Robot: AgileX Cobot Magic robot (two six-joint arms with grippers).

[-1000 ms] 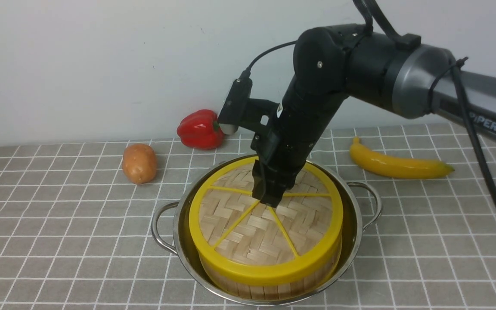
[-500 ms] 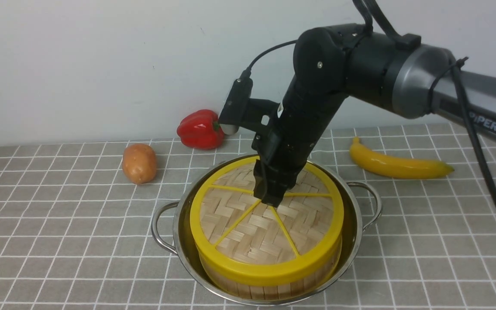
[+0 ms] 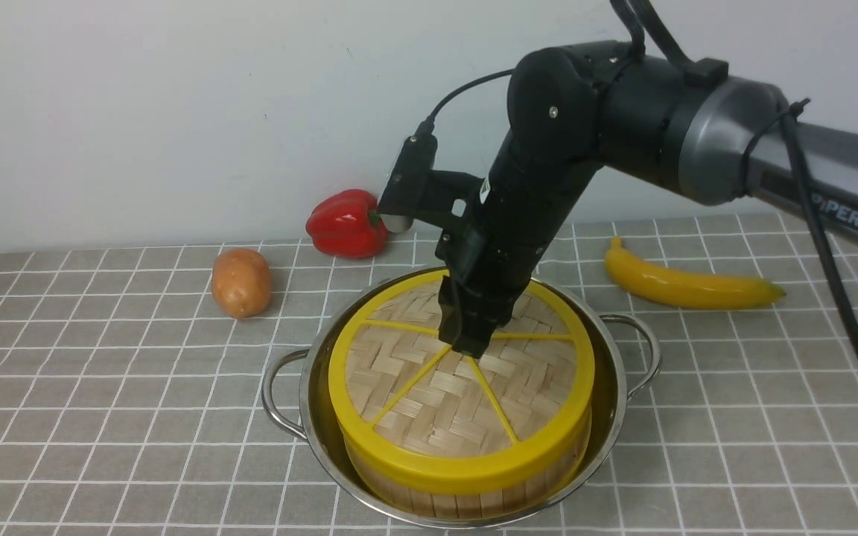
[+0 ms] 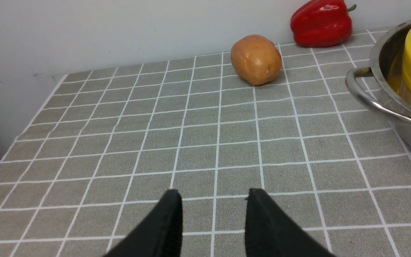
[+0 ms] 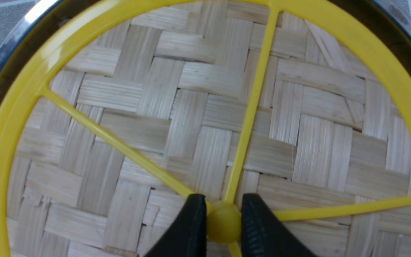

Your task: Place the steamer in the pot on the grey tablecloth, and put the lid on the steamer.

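- The right fingers (image 5: 223, 221) sat either side of the lid (image 3: 459, 387)'s knob (image 5: 224, 222) at frame centre, apparently touching it; release lay straight up.
- The left fingers (image 4: 212, 221) stood apart, holding nothing.

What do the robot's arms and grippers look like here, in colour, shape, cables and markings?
The right arm is glossy black with a grey cylindrical section, white lettering ending "PER", and black cables along it. A small black camera is bracketed at its wrist. Both the right gripper and left gripper have black, tapering fingers.
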